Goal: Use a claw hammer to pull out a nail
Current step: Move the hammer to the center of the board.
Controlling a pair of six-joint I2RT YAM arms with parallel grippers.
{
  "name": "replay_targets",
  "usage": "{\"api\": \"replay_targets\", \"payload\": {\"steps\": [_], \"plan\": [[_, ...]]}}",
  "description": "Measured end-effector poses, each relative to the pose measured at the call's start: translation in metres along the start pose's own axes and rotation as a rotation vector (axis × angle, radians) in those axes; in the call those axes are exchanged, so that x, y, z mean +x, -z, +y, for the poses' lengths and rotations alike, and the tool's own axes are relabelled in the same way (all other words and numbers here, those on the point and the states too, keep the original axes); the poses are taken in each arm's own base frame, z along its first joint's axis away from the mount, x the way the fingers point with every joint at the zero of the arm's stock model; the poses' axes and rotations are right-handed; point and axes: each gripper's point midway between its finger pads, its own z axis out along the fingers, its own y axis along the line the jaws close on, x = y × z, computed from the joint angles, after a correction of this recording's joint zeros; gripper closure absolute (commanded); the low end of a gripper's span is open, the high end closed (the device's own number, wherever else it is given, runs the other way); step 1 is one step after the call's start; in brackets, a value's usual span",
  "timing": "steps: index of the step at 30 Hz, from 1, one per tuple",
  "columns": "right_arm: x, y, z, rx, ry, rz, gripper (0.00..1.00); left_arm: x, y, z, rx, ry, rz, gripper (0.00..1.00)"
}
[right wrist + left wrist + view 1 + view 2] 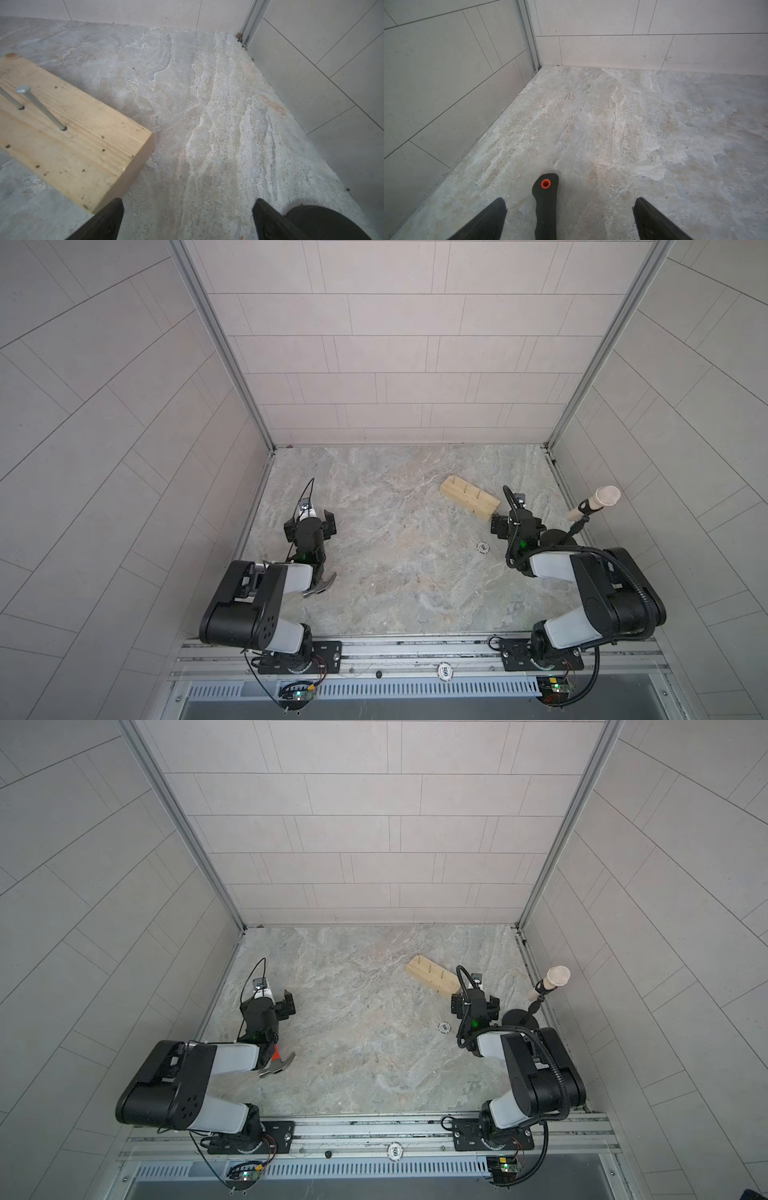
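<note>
- In a top view, the claw hammer (316,587) lies on the table (395,572) under the left arm. Only its silver head shows past the arm's forearm. The left claw (309,522) hangs above the far end of the hammer, spread wide and empty.
- In both top views the right claw (475,1006) is likewise spread and holds nothing. It sits at the near end of the wooden block (434,977), where the nails stand upright.
- In the left wrist view, the hammer's black handle (545,205) lies on the table between the two fingers. It is nearer one finger, and neither seems to touch it.
- In the right wrist view, two nails stand tall out of the block, and the block's corner is just beside one finger of the claw.
- Judged step: the pickup, with nothing pulled yet. The next move calls for the left claw to centre on the handle, descend and clench. The hammer's forked end must then be carried to a nail well apart from it, perhaps while the right claw steadies the block.
</note>
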Motion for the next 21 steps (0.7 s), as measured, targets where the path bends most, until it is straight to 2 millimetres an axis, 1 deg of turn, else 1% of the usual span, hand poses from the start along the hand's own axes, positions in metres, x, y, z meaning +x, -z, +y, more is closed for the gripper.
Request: {"api": "replay_targets", "payload": {"steps": [6, 14, 21], "plan": [[-0.008, -0.002, 0.001, -0.006, 0.012, -0.026, 0.0, -0.009, 0.0, 0.001, -0.014, 0.0, -0.037, 0.0], [-0.011, -0.003, 0.002, -0.009, 0.02, -0.038, 0.0, -0.02, -0.001, 0.001, -0.019, 0.002, -0.07, 0.0], [-0.01, -0.003, 0.002, -0.009, 0.027, -0.038, 0.0, -0.02, -0.001, 0.002, -0.021, 0.004, -0.073, 0.0]]}}
